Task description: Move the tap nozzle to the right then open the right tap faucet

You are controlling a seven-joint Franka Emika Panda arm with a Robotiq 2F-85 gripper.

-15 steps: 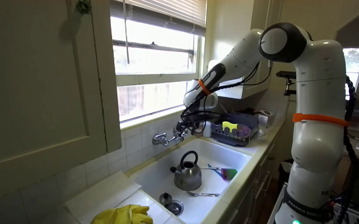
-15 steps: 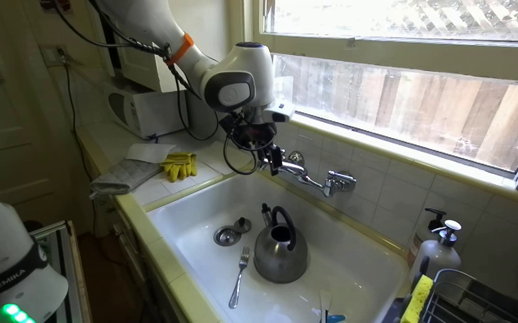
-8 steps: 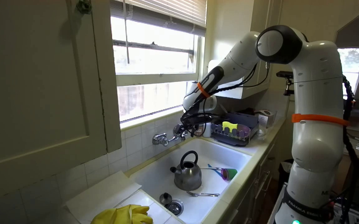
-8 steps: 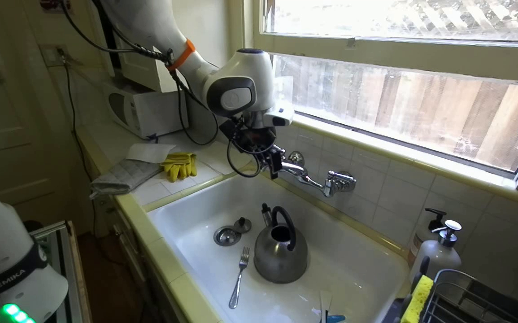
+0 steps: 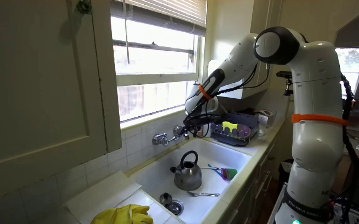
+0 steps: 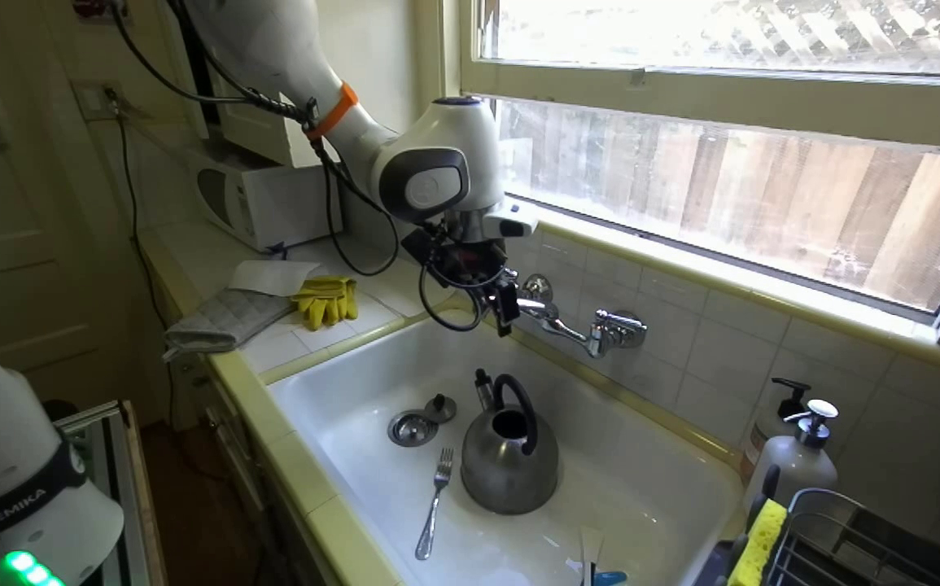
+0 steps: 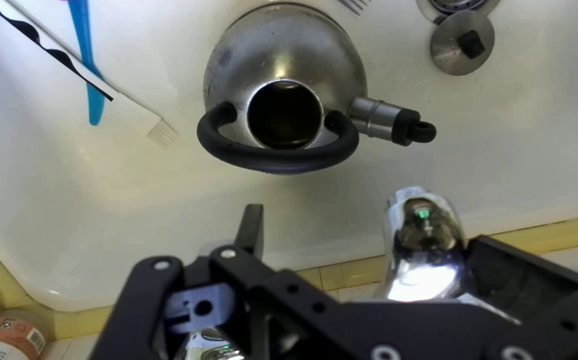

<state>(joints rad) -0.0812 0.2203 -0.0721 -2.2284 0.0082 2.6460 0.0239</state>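
The chrome tap nozzle [image 7: 421, 240] shows large in the wrist view, between the two black fingers of my open gripper [image 7: 369, 235]. It lies against or very close to the finger at the picture's right, with a wide gap to the other finger. My gripper points down at the tap in both exterior views [image 5: 188, 129] [image 6: 506, 313] and hides most of the nozzle there. The right tap faucet [image 6: 597, 335] shows in an exterior view, to the right of my gripper and apart from it. Another chrome tap part shows below the fingers in the wrist view.
A grey kettle [image 6: 510, 468] stands in the white sink [image 6: 339, 415], its black handle [image 7: 278, 160] well below the fingers. A fork [image 6: 435, 505], drain plug and brushes lie there too. Soap bottles [image 6: 795, 464] and a dish rack stand right. The tiled wall and window sill are behind the tap.
My gripper has moved down and slightly to the right along the tap. The fingers hide the nozzle too much to tell how far it has turned. The kettle and sink items have not moved.
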